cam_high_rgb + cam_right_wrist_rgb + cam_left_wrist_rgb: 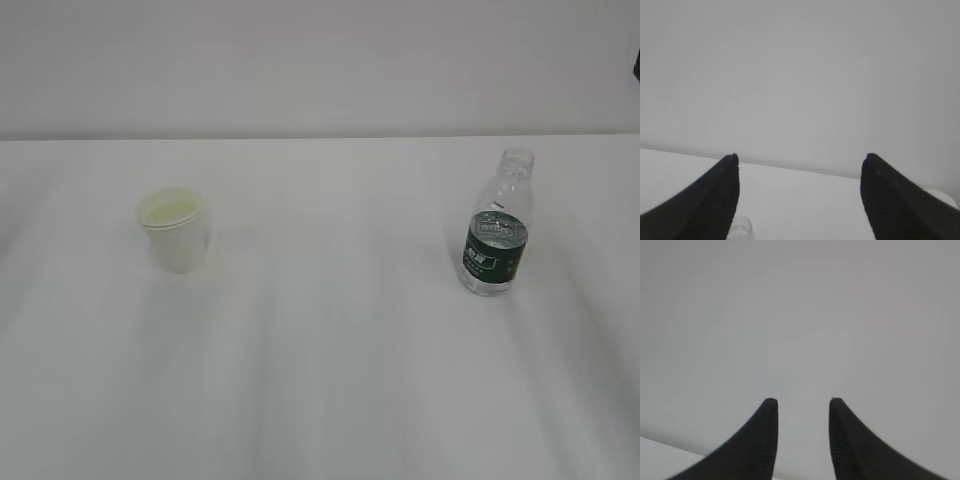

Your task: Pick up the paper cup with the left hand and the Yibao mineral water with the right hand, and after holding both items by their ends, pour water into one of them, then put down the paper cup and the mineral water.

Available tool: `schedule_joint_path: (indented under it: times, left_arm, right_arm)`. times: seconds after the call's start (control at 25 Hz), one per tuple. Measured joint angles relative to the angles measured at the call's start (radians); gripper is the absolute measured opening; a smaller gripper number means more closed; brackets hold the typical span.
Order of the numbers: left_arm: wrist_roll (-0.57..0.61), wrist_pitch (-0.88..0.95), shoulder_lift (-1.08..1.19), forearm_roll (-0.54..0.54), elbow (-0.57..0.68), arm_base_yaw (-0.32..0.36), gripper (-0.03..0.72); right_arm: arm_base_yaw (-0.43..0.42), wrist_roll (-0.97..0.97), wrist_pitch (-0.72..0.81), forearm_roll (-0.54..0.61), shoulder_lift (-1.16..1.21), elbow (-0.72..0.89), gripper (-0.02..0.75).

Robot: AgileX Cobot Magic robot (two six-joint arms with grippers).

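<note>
Both end effectors spread, empty: right [800, 165] short of the Yibao mineral water [740, 229]; left [800, 405] facing wall.

Soft, even, washed-out light in all three views.
Shadows are faint; the wrist views are hazy, and both claws' black fingers [762, 440] look blurred.

Left hand [801, 407] shows its two black fingers parted by a narrow gap with nothing between them, while the right hand [800, 162] holds its black fingers spread wide and empty; neither arm appears in the exterior view.
</note>
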Motion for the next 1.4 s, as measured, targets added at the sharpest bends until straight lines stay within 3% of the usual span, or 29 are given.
schedule_joint_path:
  times: [0.4, 0.6, 0.76, 1.12, 1.4]
  left_arm:
    - [-0.116, 0.274, -0.313, 0.056, 0.004, -0.001, 0.242]
    - [-0.259, 0.399, -0.436, 0.15, 0.004, -0.007, 0.241]
    - [-0.336, 0.498, -0.508, 0.242, 0.004, -0.07, 0.241]
    - [-0.363, 0.716, -0.695, 0.288, 0.004, -0.251, 0.241]
    - [-0.363, 0.937, -0.851, 0.313, 0.004, -0.313, 0.241]
  right_arm:
    - [0.0, -0.067, 0.199, 0.047, -0.211, -0.051, 0.572]
    - [0.0, -0.077, 0.343, 0.051, -0.311, -0.073, 0.572]
    - [0.0, -0.078, 0.473, 0.051, -0.363, -0.149, 0.571]
    - [0.0, -0.078, 0.725, 0.042, -0.452, -0.284, 0.572]
    - [0.0, 0.033, 0.864, -0.069, -0.579, -0.292, 0.571]
